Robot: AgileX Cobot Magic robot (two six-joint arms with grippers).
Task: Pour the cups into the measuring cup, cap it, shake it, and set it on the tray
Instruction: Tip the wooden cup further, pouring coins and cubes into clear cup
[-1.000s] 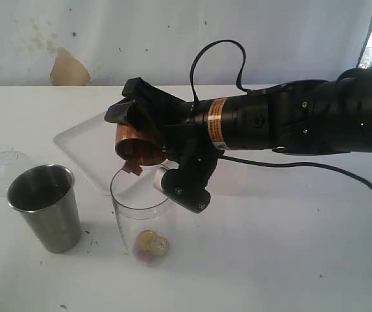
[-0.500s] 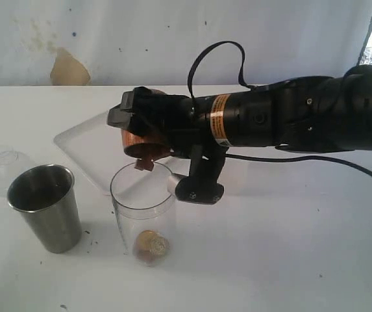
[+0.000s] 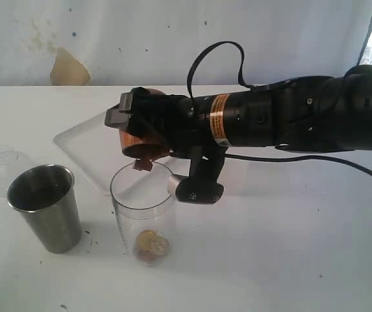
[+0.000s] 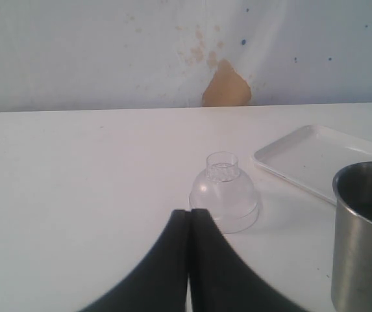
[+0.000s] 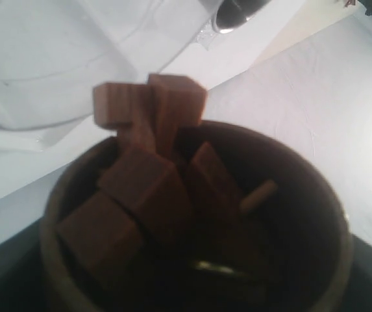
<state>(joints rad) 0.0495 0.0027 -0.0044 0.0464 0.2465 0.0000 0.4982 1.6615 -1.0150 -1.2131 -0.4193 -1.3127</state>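
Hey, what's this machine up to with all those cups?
The right fingers hold a wooden cup tipped over the tall clear measuring cup, and brown blocks sit at its lip, about to tumble in. Something round and golden-brown already lies at the bottom of the clear cup. The steel tumbler stands upright beside it, the clear domed lid lies nearby, and the white tray sits behind. The left fingers are shut and empty.

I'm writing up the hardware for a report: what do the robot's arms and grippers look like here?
The right arm is a thick, glossy black cylinder with an orange label band, its print too small to read. A thin black cable loops above it. A black bracket hangs beneath. The left gripper has matte black, tapering fingers.
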